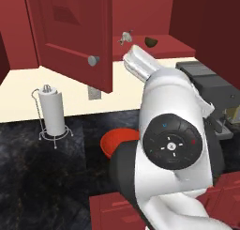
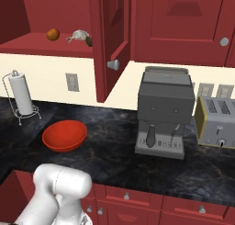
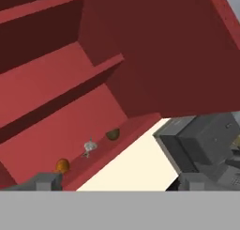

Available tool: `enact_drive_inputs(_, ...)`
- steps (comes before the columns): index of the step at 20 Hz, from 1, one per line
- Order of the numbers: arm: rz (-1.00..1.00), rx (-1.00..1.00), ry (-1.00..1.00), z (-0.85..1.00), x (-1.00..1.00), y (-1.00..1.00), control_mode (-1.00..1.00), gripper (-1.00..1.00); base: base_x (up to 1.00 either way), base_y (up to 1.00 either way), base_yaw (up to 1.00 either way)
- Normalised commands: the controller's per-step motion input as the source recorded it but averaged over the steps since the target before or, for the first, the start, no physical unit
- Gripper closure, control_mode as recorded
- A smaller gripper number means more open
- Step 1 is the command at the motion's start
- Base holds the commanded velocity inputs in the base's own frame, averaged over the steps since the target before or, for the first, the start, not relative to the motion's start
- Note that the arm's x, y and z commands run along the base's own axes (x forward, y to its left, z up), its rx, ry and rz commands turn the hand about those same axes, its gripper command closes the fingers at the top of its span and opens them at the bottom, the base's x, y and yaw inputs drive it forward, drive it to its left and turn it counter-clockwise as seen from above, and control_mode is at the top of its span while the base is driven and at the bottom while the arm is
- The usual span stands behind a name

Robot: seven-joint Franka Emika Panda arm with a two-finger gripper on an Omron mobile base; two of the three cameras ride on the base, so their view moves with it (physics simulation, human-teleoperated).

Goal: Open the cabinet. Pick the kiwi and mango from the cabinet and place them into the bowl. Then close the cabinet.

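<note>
Cabinet [image 2: 108,40] door swung open; bowl [image 2: 64,135] on the counter has no fruit in it. Gripper [image 3: 119,181] fingers spread wide, holding nothing. Mango [image 3: 63,165] sits on the shelf just above the left fingertip, kiwi [image 3: 112,134] farther along; both picks and the closing remain.

Flat, even rendered light, soft shadows, coarse low-resolution edges throughout.

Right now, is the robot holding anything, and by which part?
Nothing is held. The end effector is open and empty; the mango and kiwi lie on the cabinet shelf.
</note>
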Motion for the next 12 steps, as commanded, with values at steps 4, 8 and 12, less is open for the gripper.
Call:
enact_drive_inputs(4, 0.32, 0.15, 0.00, -0.06, 0.00, -0.59, -1.00, -1.00, 0.00, 0.00, 0.00)
enact_drive_inputs(8, 0.34, 0.22, 0.02, -0.08, 0.16, -0.16, -1.00, -1.00, 0.00, 0.00, 0.00)
enact_drive_inputs(12, 0.37, 0.31, 0.11, -0.04, 0.33, -0.01, -1.00, -1.00, 0.00, 0.00, 0.00)
